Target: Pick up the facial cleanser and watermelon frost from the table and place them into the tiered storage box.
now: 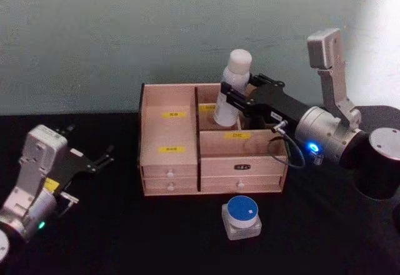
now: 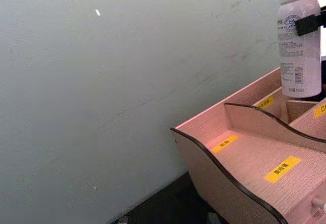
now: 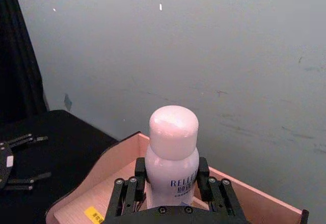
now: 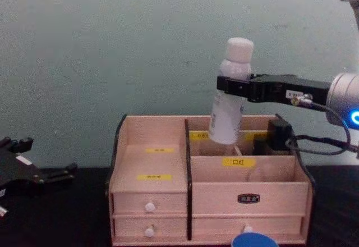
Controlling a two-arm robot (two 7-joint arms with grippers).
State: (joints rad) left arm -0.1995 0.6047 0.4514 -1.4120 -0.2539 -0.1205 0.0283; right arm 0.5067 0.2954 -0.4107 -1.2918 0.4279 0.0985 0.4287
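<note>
Our left gripper [image 1: 103,157] low over the black table [image 1: 125,237] at far left, jaws apart and empty, well apart from the tiered storage box [image 1: 156,131], facial cleanser [image 1: 232,84] slightly tilted with its base just over the rear middle compartment, our right gripper [image 1: 236,97] clamped round its middle, we see free room above, watermelon frost [image 1: 242,215] on the table just before the drawers.

open table [image 1: 125,225] around watermelon frost [image 1: 242,215]; tiered storage box [image 1: 169,162] just behind.

Pale grey-green wall [image 1: 94,31] behind a black tabletop [image 1: 125,225]
</note>
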